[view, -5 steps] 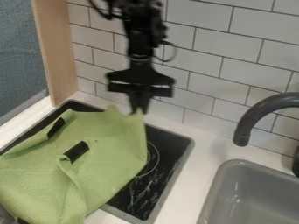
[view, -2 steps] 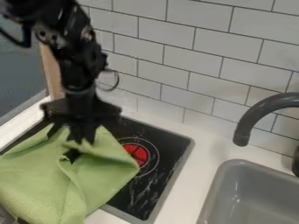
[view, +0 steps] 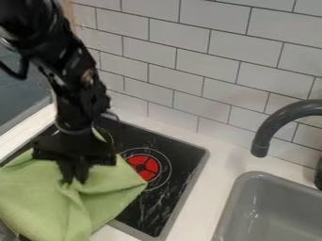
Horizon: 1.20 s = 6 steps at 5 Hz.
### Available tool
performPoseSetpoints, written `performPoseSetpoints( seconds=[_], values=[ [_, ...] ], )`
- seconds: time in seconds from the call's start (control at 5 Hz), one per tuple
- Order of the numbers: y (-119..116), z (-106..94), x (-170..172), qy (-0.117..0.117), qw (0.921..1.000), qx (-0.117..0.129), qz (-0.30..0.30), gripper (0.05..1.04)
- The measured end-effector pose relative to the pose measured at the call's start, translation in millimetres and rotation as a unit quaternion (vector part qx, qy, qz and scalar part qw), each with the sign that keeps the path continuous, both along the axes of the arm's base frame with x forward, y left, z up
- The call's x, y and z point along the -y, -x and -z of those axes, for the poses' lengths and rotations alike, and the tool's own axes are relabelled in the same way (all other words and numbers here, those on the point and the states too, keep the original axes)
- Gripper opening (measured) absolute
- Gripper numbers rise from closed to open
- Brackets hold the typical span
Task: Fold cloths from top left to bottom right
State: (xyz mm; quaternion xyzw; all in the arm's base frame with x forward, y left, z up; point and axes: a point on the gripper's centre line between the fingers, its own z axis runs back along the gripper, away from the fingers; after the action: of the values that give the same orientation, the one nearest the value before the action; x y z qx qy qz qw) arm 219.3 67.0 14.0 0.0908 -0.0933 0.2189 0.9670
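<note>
Green cloth (view: 31, 202) lies bunched over lower left side of cooktop (view: 144, 207); I have gripper (view: 74, 180) clamped on it. Sink (view: 277, 207): lower right of worktop (view: 204, 193). Versus earlier frame: fold lowered, red burner (view: 138, 164) more exposed.

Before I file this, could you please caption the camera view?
WidowX gripper at rumpled green cloth partly covering black stovetop.

A black robot arm, its segments bulky and jointed, with small round screws and a loose black cable.
</note>
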Motion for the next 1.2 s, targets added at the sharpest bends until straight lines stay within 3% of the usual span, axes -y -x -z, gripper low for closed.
performPoseSetpoints(
  seconds=[0.2,0.6,0.8,1.0,1.2],
  values=[
    [2.1,1.0,1.3,0.005,1.0,-0.008,-0.003,0.376],
    [-2.5,-4.4,2.3,0.025,0.9995,-0.017,0.006,0.963],
    [-4.1,-15.0,2.3,0.036,0.9992,-0.014,0.01,1.014],
    [-5.0,-38.0,-2.2,0.027,0.9995,0.004,0.013,1.003],
    [-5.4,-61.1,-6.8,0.013,0.9992,0.0,0.038,0.997]
  ],
)
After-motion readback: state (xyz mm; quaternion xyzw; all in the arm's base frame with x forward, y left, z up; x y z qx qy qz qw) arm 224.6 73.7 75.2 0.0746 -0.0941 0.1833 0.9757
